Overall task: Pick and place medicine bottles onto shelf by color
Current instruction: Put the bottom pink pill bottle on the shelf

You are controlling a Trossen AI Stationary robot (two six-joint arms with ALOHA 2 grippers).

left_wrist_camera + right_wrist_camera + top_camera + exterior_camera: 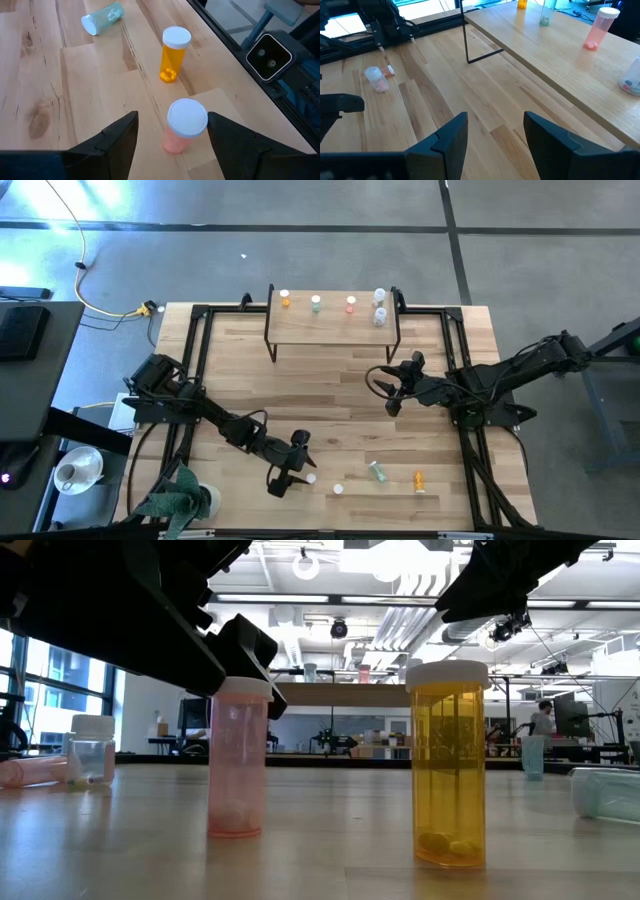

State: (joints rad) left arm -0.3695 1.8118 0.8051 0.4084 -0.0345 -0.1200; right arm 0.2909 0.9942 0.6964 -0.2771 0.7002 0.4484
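A pink bottle (186,126) stands upright on the desk (75,100), between the spread fingers of the left tool (172,137), an orange bottle (172,55) just beyond it. The right tool (495,135), also spread and empty, hovers near the shelf (560,55), which carries more bottles.

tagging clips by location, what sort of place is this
Probably an open-plan robotics lab or workshop. The low view shows exposed ceiling ducts and strip lights, with equipment benches and monitors behind. The light wooden tabletop in a black metal frame stands on bare grey concrete floor.
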